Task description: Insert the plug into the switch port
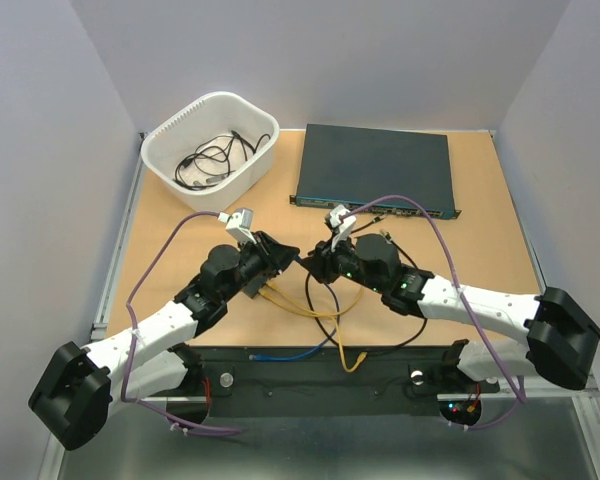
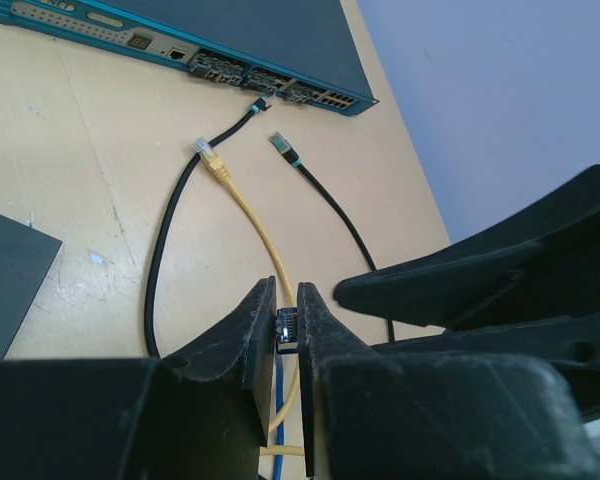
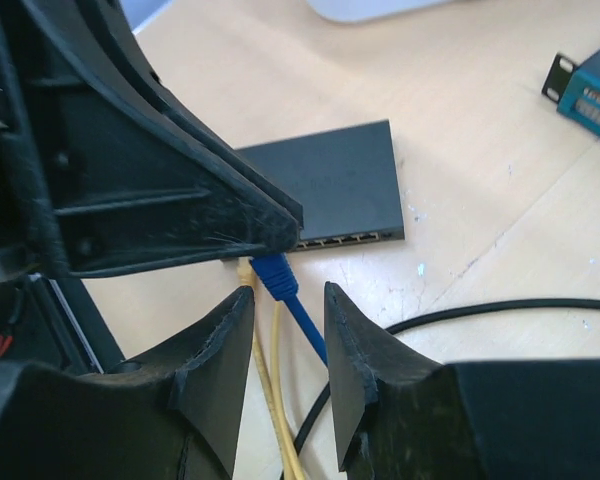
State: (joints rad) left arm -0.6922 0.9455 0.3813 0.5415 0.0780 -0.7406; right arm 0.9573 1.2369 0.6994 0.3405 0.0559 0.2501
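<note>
Two grippers meet at mid-frame in the top view. The left gripper (image 2: 285, 296) has its fingers pinched on the plug (image 2: 288, 330), with the blue cable (image 2: 279, 388) trailing below. The right gripper (image 3: 288, 298) has its fingers spread, and that cable runs through the gap without visibly touching them. In the right wrist view, the plug sits just above those spread fingertips, held in the air well above the box (image 3: 330, 185) and its ports; it is not seated.

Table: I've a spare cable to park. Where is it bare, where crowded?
Bare: between the large dark box and the right table edge; in front of the basket. Crowded: the middle, around the small black box and loose cables.
</note>
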